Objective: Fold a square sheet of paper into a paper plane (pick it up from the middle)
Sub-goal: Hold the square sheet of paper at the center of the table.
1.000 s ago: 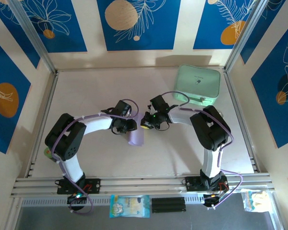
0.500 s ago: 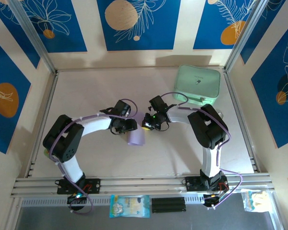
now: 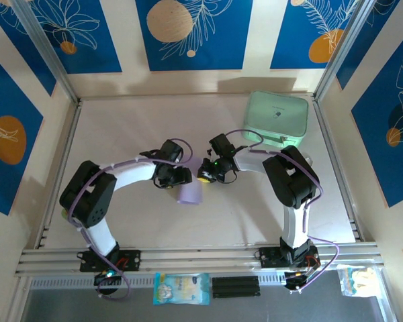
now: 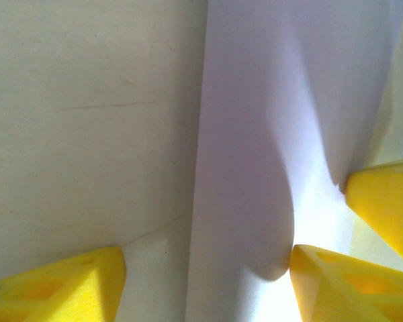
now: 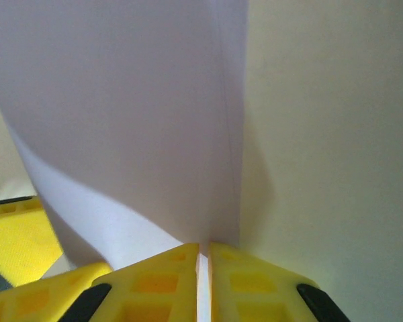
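Right gripper [image 5: 203, 258] is clamped on the sheet of paper [image 5: 121, 100]. The doubled edge runs straight into the slit between its fingertips, and the rest of the sheet rises ahead of them and curls off to their left. Left gripper [image 4: 208, 268] stands apart with nothing pinched. The sheet sits between its fingers, bellied against the finger [image 4: 352, 285] on the right of its wrist view and clear of the other, with bare table [image 4: 87, 100] ahead of that one. From above, the grippers are nose to nose, with the sheet between them and just to their near side. Mint-green case [image 3: 277, 119] is well behind the right gripper, no concern. My read: regrip mid-fold, right is the anchor and left is free for a new bite. Don't loosen or twist the right clamp, since it looks like the only thing fixing the layers. Get the left finger off that belly before shifting, or it drags the paper and skews the fold. Re-close the left near the right's fingertips, on both layers with edges flush, then slide outward along the fold to set the crease. Watch clearance: what looks like a right-gripper finger [image 4: 386, 201] sits just beside the left's. Paper looks limp, so move slowly.
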